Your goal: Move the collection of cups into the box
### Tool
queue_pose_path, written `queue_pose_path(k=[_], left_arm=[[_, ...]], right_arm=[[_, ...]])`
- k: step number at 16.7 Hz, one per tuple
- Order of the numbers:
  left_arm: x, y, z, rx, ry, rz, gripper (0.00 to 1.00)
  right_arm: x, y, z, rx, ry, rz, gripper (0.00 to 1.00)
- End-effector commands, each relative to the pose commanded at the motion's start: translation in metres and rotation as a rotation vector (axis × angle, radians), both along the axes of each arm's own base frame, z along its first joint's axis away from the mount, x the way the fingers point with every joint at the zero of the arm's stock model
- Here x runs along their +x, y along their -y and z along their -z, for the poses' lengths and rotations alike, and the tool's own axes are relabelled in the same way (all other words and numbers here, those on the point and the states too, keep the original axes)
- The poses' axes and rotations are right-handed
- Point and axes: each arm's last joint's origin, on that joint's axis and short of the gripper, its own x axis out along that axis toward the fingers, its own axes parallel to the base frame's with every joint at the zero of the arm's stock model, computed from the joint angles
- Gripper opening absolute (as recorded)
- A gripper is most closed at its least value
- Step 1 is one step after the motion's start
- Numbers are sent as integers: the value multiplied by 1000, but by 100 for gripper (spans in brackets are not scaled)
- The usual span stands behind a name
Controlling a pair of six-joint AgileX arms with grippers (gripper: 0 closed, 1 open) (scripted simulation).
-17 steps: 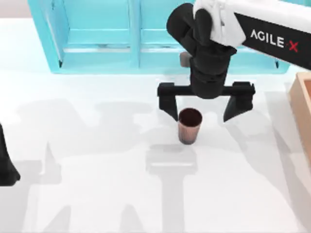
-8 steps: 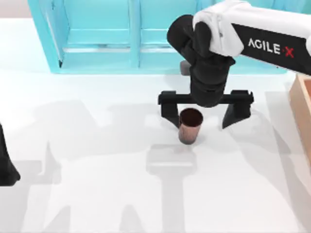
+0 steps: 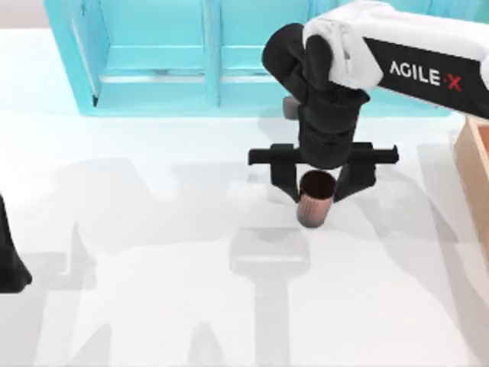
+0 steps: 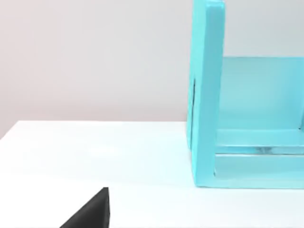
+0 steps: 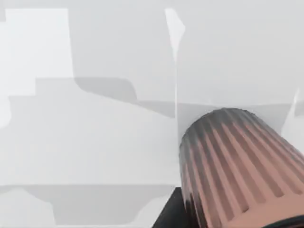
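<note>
right gripper (image 3: 317, 180) clamped on cup (image 3: 316, 199) near table centre, fingers pinching it from 9 and 3 o'clock, just below rim. grip set high on the wider end prob so the taper can't slip down thru the pads. cup looks upright, dark mouth facing up, bottom near or just off the white table (image 3: 153, 252); can't tell if lifted yet. close-up from right wrist: ribbed copper side of cup (image 5: 237, 166) big in frame w/ a dark finger edge (image 5: 171, 213) beside it, so held close to the palm.

box (image 3: 474, 164) at 3 o'clock edge of table, only its tan wall in sight, well apart from cup. turquoise shelf unit (image 3: 153, 61) along 12 o'clock side, just behind the arm; not the target.

left gripper (image 3: 9, 252) parked at 9 o'clock edge, idle; can't tell its finger state. shelf end panel (image 4: 206, 90) seen from left wrist cam.

step in hand, as judged: grasp done, lift + carry toward 3 o'clock next. needs enough height to clear the thick box wall. risk: cup tilting in the pinch if grip is off-centre, or clipping the wall on the way over.
</note>
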Motion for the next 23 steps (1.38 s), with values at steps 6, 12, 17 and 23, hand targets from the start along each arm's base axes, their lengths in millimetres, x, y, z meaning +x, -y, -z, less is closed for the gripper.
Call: queue_pose_path(k=[6, 12, 17, 23], left_arm=[[0, 0, 0, 0, 0, 0, 100], [0, 0, 0, 0, 0, 0, 100], [0, 0, 0, 0, 0, 0, 100], [0, 0, 0, 0, 0, 0, 100]], right_arm=[[0, 0, 0, 0, 0, 0, 0], [0, 1, 0, 0, 1, 3, 0], [5, 40, -39, -3, -7, -1, 0], [-1, 101, -100, 0, 1, 3, 0]])
